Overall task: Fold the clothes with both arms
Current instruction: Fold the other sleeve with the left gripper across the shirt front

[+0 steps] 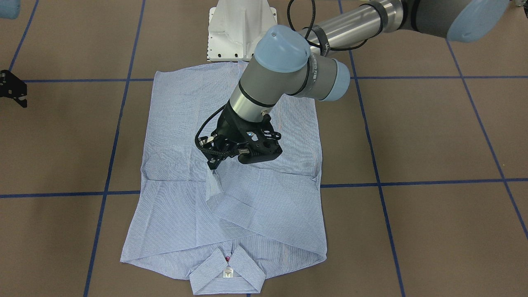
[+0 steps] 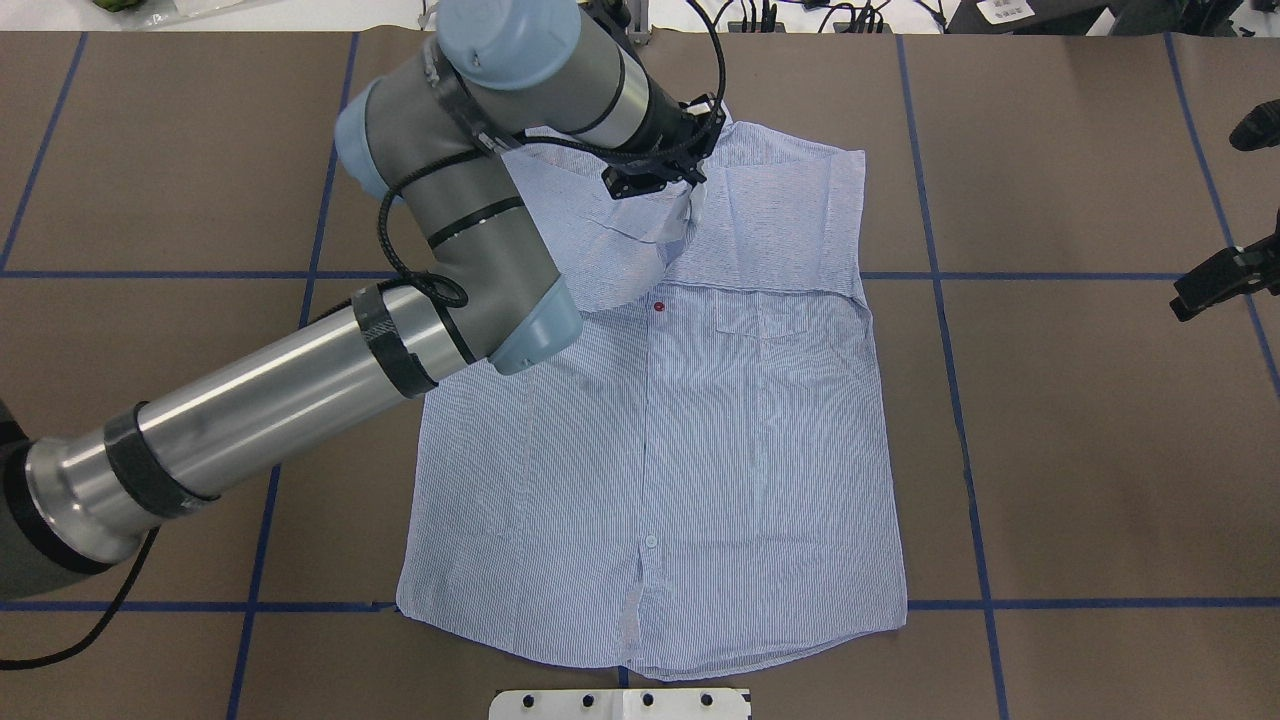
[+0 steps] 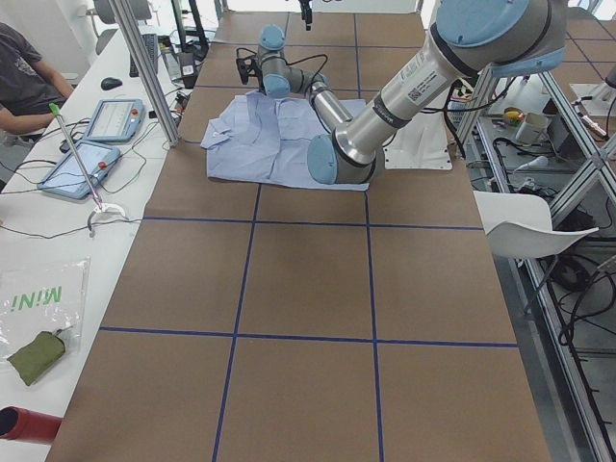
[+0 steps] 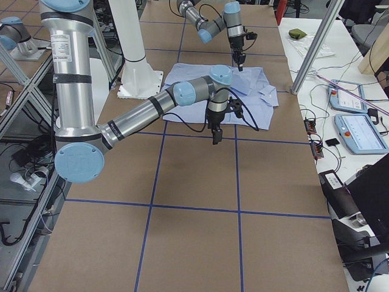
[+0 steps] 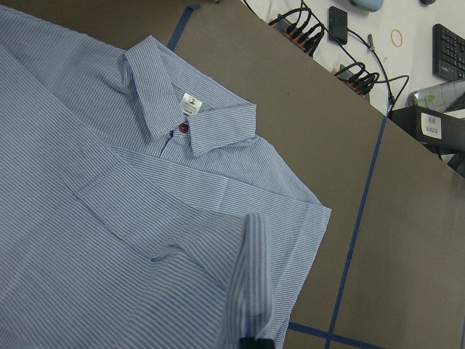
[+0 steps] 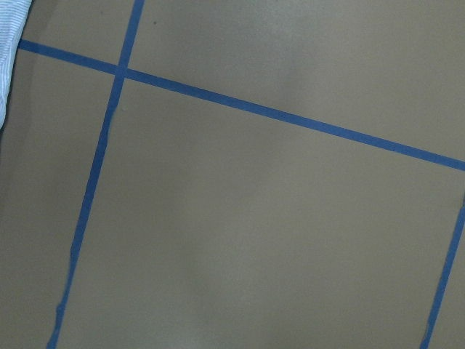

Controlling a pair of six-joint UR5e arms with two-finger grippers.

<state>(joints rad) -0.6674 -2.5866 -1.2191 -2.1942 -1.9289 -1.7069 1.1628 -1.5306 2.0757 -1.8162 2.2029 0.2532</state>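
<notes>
The light blue striped shirt (image 1: 255, 214) lies front up on the brown table, collar (image 1: 227, 274) towards the operators' side. One sleeve is folded in across the chest. My left gripper (image 1: 214, 165) hovers over the shirt's middle (image 2: 700, 450), shut on the other sleeve's cuff (image 1: 213, 185), which hangs lifted from the fingers. In the left wrist view the cuff (image 5: 251, 283) rises in front of the collar (image 5: 189, 120) and its white label. My right gripper (image 2: 1225, 278) hangs over bare table beside the shirt; I cannot tell how its jaws stand. A shirt edge (image 6: 6, 43) shows in the right wrist view.
The white pedestal base (image 1: 239, 29) stands at the shirt's hem end. Blue tape lines (image 2: 1060, 275) grid the brown table (image 2: 1080, 450). A side table (image 3: 87, 164) with tablets and a seated person lies beyond the collar end.
</notes>
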